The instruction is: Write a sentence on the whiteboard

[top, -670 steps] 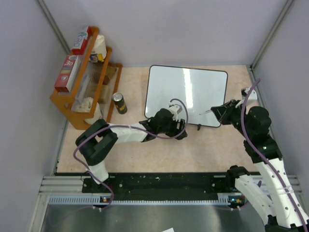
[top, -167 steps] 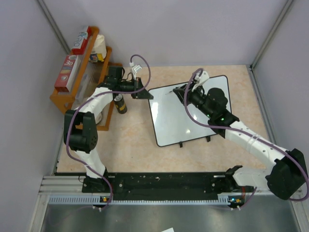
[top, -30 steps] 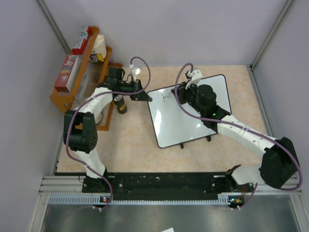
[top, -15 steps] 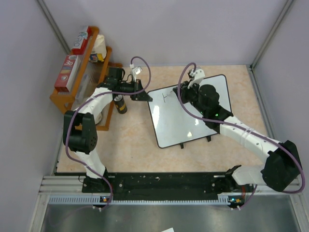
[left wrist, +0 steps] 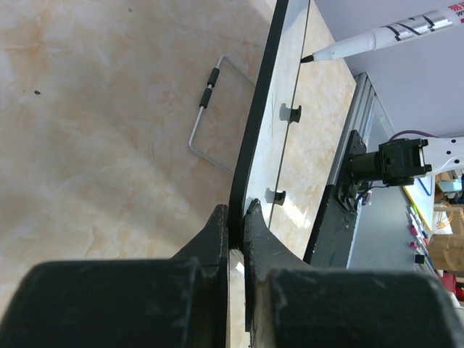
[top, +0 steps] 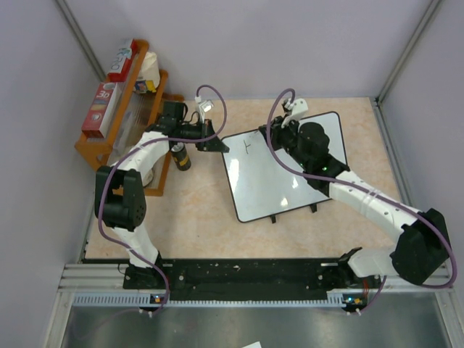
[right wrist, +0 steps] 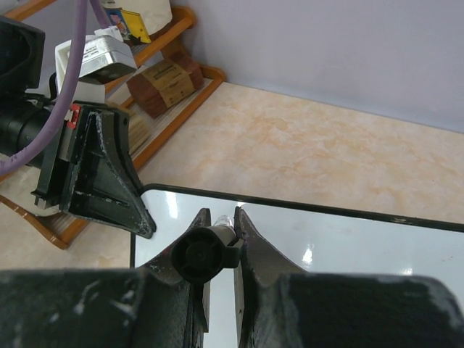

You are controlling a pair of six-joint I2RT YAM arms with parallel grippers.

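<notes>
The whiteboard (top: 286, 177) sits skewed on the table, its black rim edge-on in the left wrist view (left wrist: 255, 138). My left gripper (top: 217, 145) is shut on its far left corner, one jaw on each side of the rim (left wrist: 233, 217). My right gripper (top: 274, 136) hovers over the board's upper part, shut on a white marker (left wrist: 384, 35) whose dark end cap (right wrist: 203, 254) sits between the fingers. The marker's tip is at the board's face. Of the sentence, only a small cross-shaped stroke (top: 248, 146) shows near the top left.
A wooden rack (top: 123, 116) with boxes stands at the far left, with a dark can (top: 179, 154) beside it under my left arm. The board's two black feet (top: 273, 217) point toward me. A wire stand (left wrist: 210, 109) shows behind the board. Grey walls close in on three sides.
Over the last second my right gripper moved a little to the right with the marker, away from the stroke. My left gripper kept its grip on the corner.
</notes>
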